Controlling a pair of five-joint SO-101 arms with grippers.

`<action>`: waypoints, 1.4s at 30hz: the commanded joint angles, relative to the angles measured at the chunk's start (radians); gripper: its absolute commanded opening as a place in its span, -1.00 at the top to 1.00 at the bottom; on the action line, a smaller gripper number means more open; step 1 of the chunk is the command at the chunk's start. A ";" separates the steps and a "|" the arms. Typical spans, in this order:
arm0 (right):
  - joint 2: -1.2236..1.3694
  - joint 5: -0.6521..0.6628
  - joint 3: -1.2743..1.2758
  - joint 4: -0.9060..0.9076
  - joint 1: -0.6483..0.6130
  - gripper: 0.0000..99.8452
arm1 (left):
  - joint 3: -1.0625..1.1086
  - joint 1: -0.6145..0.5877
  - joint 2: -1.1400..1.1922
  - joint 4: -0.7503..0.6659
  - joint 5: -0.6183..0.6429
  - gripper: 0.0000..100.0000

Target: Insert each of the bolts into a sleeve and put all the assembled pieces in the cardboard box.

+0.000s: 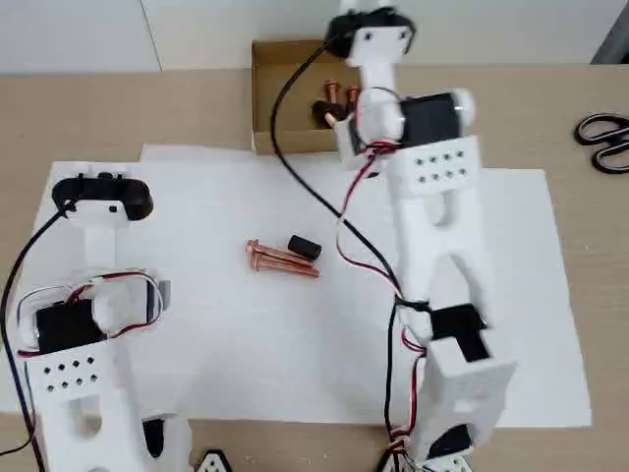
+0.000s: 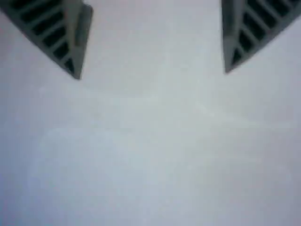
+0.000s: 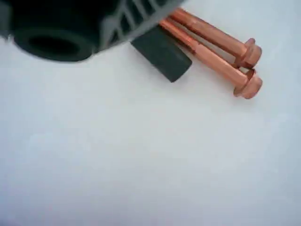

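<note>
Left gripper [image 2: 150, 70]: wide open, nothing in it, hanging over bare white paper [image 1: 226, 344] on the left side of the desk [image 1: 177, 108]. Right gripper [image 3: 106, 33]: can't tell whether it's open or closed. A black tube [image 3: 51, 42], sleeve-like, sits right against it, but the grip is unclear. Two loose bolts [image 1: 283, 259] lie side by side, touching, mid-paper, heads to the left. One black sleeve [image 1: 305, 247] lies against their shanks near the tips, not on a bolt. Cardboard box [image 1: 259, 98] sits at the far edge of the paper. Copper pieces [image 1: 334, 98] lie inside it, partly hidden by the right arm [image 1: 432, 197], which stretches far over the box's right side. Scissors [image 1: 601, 138] lie far right on the desk
</note>
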 commanded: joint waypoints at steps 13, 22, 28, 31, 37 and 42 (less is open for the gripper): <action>-0.433 0.006 0.660 -0.173 0.088 0.99 | -0.101 -0.002 -0.018 0.074 0.025 0.63; -0.331 0.006 0.931 -0.532 0.035 0.99 | -0.101 -0.006 -0.018 0.072 0.034 0.63; -0.189 0.006 0.930 -0.572 0.038 0.98 | -0.101 -0.002 -0.018 0.072 0.034 0.63; -0.114 0.006 0.930 -0.611 0.039 0.98 | -0.101 -0.002 -0.018 0.072 0.034 0.63; 0.001 0.008 0.927 -0.650 0.035 0.91 | -0.101 -0.002 -0.018 0.072 0.034 0.63; 0.005 0.008 0.911 -0.641 0.033 0.90 | -0.101 -0.002 -0.018 0.072 0.034 0.63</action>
